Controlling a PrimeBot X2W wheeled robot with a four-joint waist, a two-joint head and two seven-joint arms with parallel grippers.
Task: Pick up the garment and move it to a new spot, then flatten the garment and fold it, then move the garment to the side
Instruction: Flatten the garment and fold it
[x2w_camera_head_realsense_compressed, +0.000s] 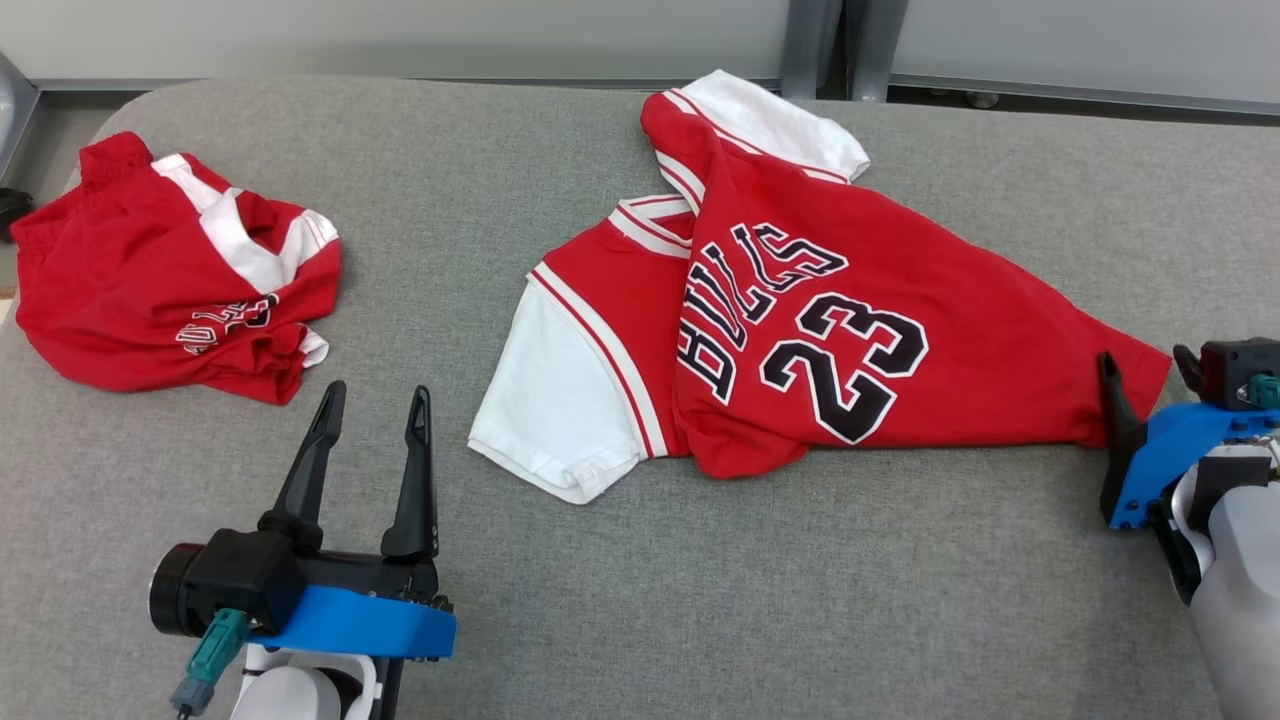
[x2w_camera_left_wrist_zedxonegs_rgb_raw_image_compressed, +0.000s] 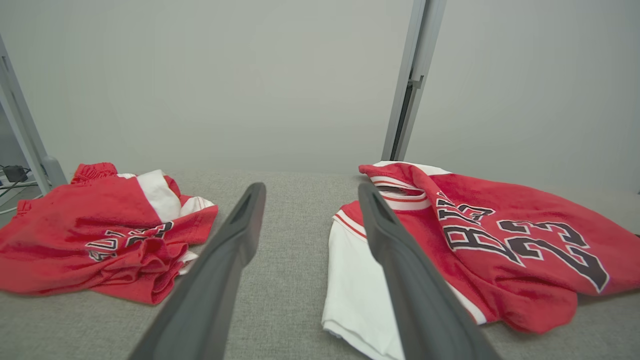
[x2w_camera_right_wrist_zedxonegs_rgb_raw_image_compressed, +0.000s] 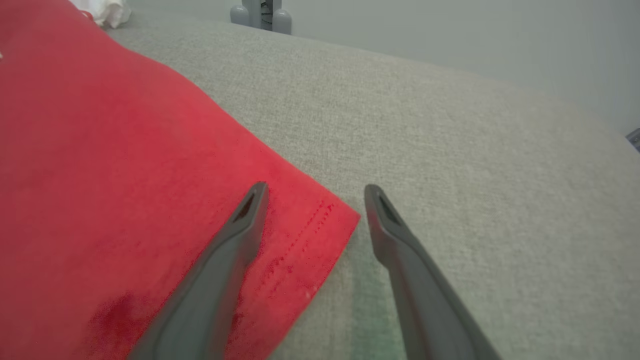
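— Which arm is nearer?

— The right. The jersey (x2w_camera_head_realsense_compressed: 800, 330) lies rumpled on the table (x2w_camera_head_realsense_compressed: 800, 580), its length running from the collar out to a hem corner. That corner sits just inside my right claw (x2w_camera_head_realsense_compressed: 1145, 356), spread wide and empty. My left claw (x2w_camera_head_realsense_compressed: 378, 390), equally wide and empty, hangs well short of the jersey's white sleeve.

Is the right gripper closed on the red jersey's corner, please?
No, the right gripper is open, one finger over the red jersey, the other over the grey surface.
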